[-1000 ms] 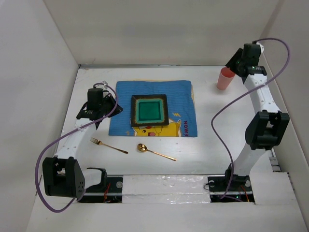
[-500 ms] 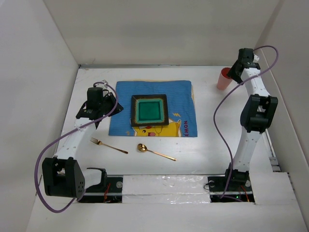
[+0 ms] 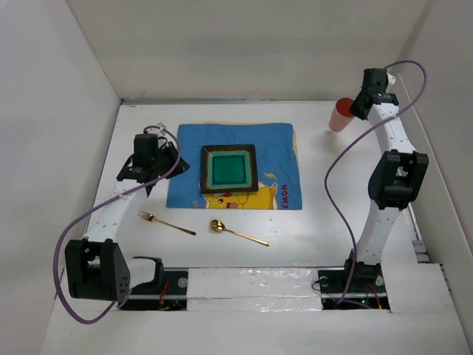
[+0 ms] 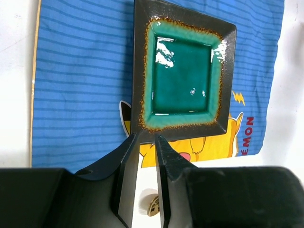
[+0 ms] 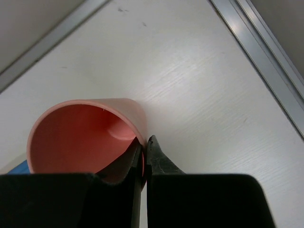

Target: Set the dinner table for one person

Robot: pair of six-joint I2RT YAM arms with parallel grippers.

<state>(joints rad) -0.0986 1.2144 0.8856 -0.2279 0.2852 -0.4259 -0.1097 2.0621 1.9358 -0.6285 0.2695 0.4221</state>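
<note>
A pink cup (image 3: 341, 116) hangs just above the far right of the dinner table (image 3: 325, 214). My right gripper (image 3: 359, 105) is shut on the cup's rim, one finger inside the cup (image 5: 80, 135) and one outside, as the right wrist view shows (image 5: 145, 142). A blue cartoon mat (image 3: 185, 148) carries a square green plate (image 3: 229, 168). A gold fork (image 3: 166, 222) and gold spoon (image 3: 236, 231) lie in front of the mat. My left gripper (image 3: 157, 159) hovers at the mat's left edge, its jaws (image 4: 147, 137) a narrow gap apart and empty, aimed at the plate (image 4: 183, 80).
White walls close in the table on the left, back and right. A metal rail (image 5: 266, 61) runs along the right edge close to the cup. The spoon's bowl (image 4: 153, 209) shows between my left fingers.
My right gripper has shut on the cup's rim after the arm came down. The cup has shifted slightly. My left jaws have parted a little.
</note>
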